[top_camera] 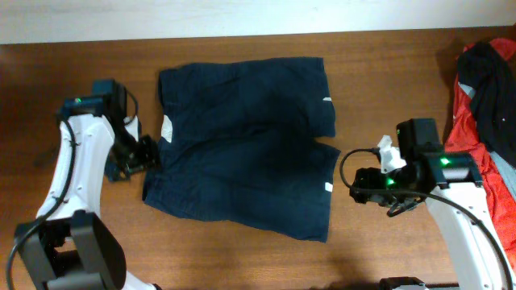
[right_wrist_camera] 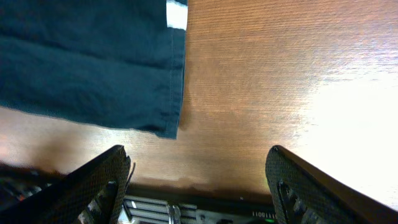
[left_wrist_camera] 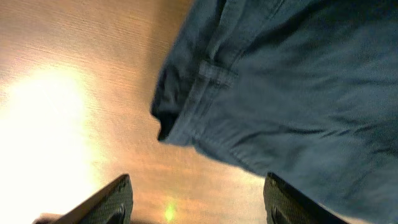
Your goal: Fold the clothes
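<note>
The clothes (top_camera: 242, 145), dark navy shorts with small white labels, lie spread flat on the middle of the wooden table. My left gripper (top_camera: 147, 153) sits just off their left edge, by the waistband. In the left wrist view that gripper (left_wrist_camera: 199, 202) is open over bare wood, and the waistband corner of the shorts (left_wrist_camera: 280, 81) lies just ahead of it. My right gripper (top_camera: 356, 185) hovers just right of the lower leg hem. In the right wrist view it (right_wrist_camera: 199, 186) stands open, nothing between its fingers (right_wrist_camera: 99, 186), with the hem of the shorts (right_wrist_camera: 93, 62) and a white label (right_wrist_camera: 177, 15) ahead to the left.
A heap of red, black and grey garments (top_camera: 484, 89) lies at the table's right edge, behind my right arm. The white wall runs along the back edge of the table (top_camera: 81, 72).
</note>
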Controlling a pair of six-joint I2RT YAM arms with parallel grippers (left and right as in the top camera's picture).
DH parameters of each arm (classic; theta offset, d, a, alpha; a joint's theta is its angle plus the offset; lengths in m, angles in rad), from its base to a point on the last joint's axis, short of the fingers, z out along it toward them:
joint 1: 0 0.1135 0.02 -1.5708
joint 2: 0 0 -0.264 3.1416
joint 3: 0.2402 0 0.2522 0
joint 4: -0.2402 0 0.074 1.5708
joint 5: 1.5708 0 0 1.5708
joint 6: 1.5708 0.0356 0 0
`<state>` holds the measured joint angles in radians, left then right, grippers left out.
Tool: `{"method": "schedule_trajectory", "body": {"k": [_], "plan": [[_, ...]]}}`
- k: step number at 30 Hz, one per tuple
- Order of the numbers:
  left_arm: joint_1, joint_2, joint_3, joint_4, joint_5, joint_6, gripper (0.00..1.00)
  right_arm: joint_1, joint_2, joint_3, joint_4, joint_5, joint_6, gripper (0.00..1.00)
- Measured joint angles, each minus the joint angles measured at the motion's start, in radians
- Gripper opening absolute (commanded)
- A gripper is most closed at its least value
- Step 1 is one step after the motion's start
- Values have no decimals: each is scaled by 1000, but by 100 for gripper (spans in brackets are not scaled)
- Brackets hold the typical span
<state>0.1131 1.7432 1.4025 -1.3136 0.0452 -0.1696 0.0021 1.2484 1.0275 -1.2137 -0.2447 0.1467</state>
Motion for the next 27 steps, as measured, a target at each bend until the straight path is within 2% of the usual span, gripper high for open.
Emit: {"method": "schedule_trajectory", "body": {"k": [4,11,18,21,26,27], "plan": [[34,0,-84,45,23,-11,68,33,19,-3,-2,-3,-19,74],[67,0,-235,209,37,-6,66,64,62,-21,18,-7,-25,75],[67,0,-323,307,32,-1,54,64,126,-107,80,-8,-27,75],[67,0,-323,317,18,0,44,64,132,-126,106,-15,-27,75],[67,0,-323,329,-2,10,1,64,132,-144,127,-19,-27,75],[67,0,-323,328,-3,9,1,64,132,-146,126,-19,-27,75]]}}
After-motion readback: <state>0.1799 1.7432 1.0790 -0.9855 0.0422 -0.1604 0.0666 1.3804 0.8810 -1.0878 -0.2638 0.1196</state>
